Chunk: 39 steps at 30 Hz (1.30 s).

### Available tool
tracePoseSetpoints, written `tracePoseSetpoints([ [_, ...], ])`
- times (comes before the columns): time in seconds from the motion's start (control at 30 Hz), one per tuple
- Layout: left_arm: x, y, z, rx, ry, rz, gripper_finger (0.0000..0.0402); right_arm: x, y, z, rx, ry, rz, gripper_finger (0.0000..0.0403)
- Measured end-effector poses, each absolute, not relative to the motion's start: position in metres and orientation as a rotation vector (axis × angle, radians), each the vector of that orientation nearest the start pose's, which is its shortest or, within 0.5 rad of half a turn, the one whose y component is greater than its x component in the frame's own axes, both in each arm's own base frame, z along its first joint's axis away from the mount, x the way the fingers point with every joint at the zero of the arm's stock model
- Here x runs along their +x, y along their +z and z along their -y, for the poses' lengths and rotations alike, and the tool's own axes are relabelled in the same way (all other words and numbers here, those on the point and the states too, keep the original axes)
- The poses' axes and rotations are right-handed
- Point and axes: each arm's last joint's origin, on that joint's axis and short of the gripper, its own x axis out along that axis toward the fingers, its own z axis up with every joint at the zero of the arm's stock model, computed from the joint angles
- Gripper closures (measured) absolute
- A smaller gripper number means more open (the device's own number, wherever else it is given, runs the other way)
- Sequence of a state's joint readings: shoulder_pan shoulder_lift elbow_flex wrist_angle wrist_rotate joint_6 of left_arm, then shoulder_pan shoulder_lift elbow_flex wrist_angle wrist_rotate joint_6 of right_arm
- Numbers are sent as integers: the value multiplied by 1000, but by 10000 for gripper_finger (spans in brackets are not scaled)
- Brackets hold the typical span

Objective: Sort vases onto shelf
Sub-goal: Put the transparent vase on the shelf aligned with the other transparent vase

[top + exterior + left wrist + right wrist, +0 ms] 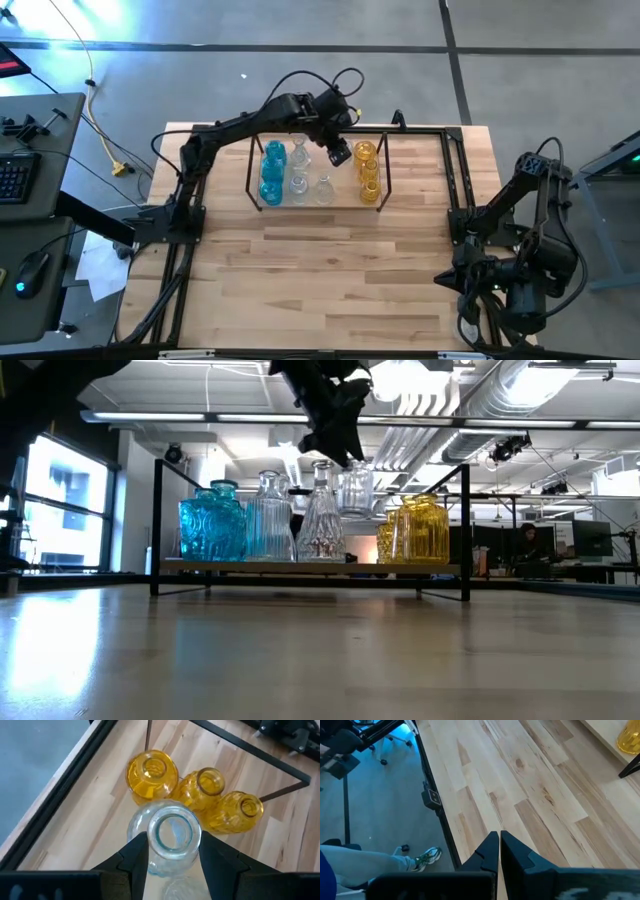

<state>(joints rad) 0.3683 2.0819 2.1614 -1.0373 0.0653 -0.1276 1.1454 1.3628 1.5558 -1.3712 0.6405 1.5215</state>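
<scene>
The shelf is a black rod rack with a light floor, standing at the table's far side. On its floor stand blue vases, clear vases and three amber vases. My left gripper hangs over the shelf between the clear and amber groups, shut on another clear vase. In the low view this clear vase sits higher than the others, under my left gripper. My right gripper is shut and empty near the table's right near corner. My left gripper pinches the clear vase at its neck, just under the open rim, between its two fingers. It comes from above, pointing down. The vase hangs upright below the fingers, raised above the shelf floor, close beside the amber vases.
The larger black frame edges the table around the shelf. Bare wood stretches from the shelf to the near edge. My right arm is folded at the right side. Desks and monitors fill the room behind the table.
</scene>
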Motion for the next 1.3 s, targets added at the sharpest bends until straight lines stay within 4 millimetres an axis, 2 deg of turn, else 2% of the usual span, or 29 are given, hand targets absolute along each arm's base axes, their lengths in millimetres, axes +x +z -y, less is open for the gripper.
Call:
tracePoseSetpoints([
  [0.27, 416, 314, -164, -373, 361, -1001, 259, 110, 384, -202, 503, -187, -822, 402],
  [0.43, 415, 313, -165, -375, 365, -1003, 267, 110, 384, -202, 503, -186, -823, 402],
  [0.7, 412, 310, -169, -401, 385, -1016, 303, 111, 385, -204, 529, -175, -819, 402],
  [1.03, 402, 306, -199, -390, 497, -1012, 329, 112, 385, -205, 534, -165, -815, 402],
  [1.17, 397, 307, -213, -374, 547, -994, 329, 112, 386, -207, 547, -138, -820, 402],
  [1.3, 393, 310, -223, -422, 496, -961, 311, 113, 386, -206, 515, -148, -788, 402],
])
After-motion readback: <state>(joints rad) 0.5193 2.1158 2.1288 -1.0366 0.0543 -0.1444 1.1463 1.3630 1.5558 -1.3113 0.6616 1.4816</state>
